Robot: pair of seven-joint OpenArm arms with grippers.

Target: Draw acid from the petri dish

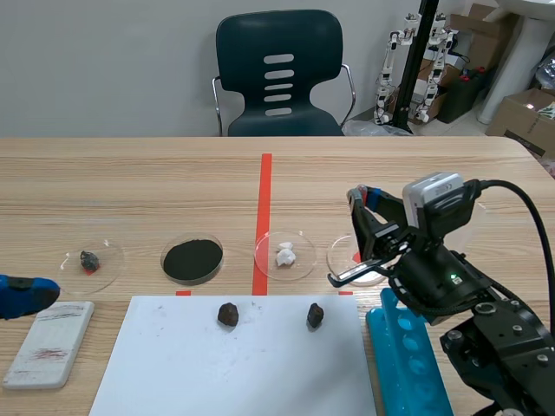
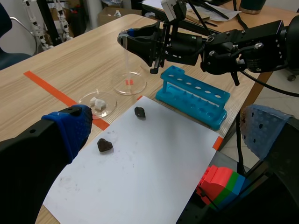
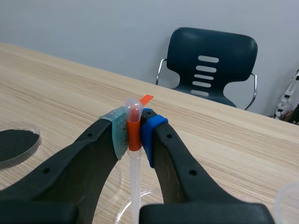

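Wooden table (image 1: pixel 130 173), right tool (image 3: pixel 134 136) tight on pipette (image 3: pixel 135 186) over petri dish (image 1: pixel 339 259)

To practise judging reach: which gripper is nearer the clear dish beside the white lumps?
Right. The right gripper is above that dish, shut on a pipette; the left gripper is far past the black-powder dish.

A clear petri dish (image 1: pixel 332 256) sits right of centre in the scene view; a translucent, orange-banded pipette (image 3: pixel 135 179) stands upright, tip pointing into it.
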